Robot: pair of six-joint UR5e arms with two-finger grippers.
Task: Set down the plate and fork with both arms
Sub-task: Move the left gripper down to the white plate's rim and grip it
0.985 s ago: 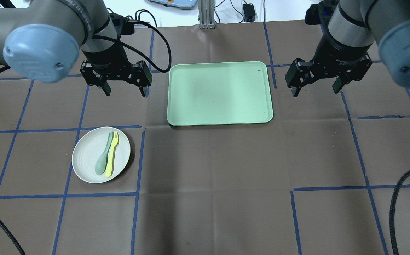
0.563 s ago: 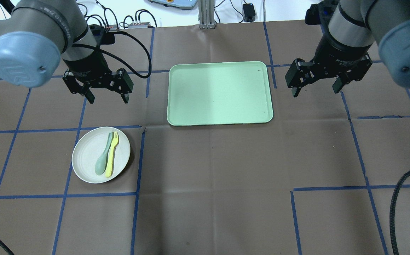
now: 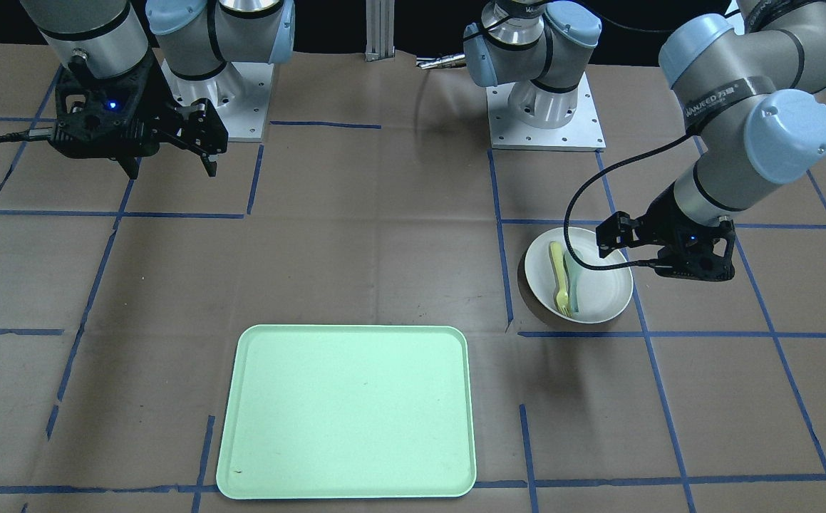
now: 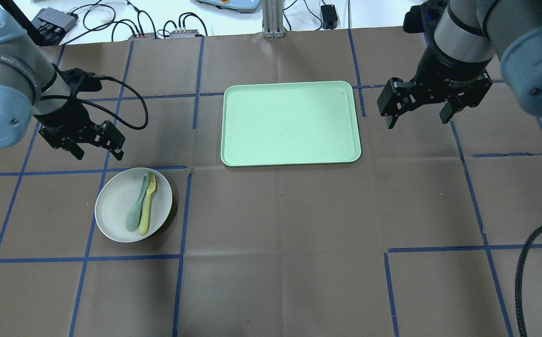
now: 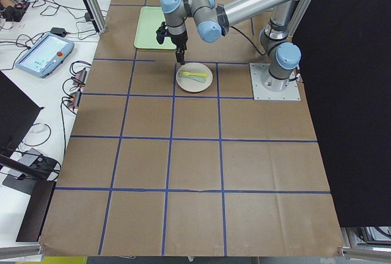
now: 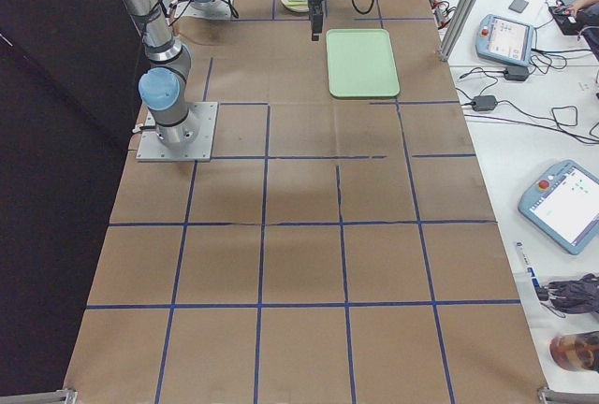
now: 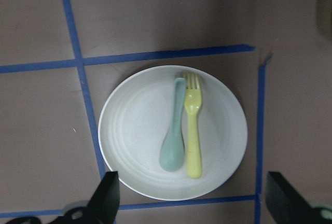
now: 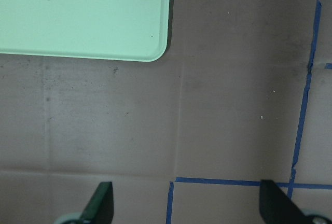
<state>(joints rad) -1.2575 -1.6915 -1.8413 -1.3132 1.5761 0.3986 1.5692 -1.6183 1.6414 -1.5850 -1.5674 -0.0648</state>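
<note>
Off-white on the brown-papered desk, the plate sits, in your front-facing view, up and to the right of the mint-green tray. It is well apart from the tray, with the yellow fork and a pale blue-green spoon lying side by side in it. The left gripper hangs farther right of the tray than the plate does, jaws spread and empty; the right gripper hovers up and left of the tray, jaws likewise apart. Overhead, you see the plate below and left of the tray, with the fork on the tray's side of the spoon. There the left gripper is well left of the tray and the right gripper just off its right edge. Your left wrist camera looks down on plate, fork and spoon, framed by the spread left fingers. Your right wrist camera shows a tray corner and brown desk above the wide-set right fingers.
</note>
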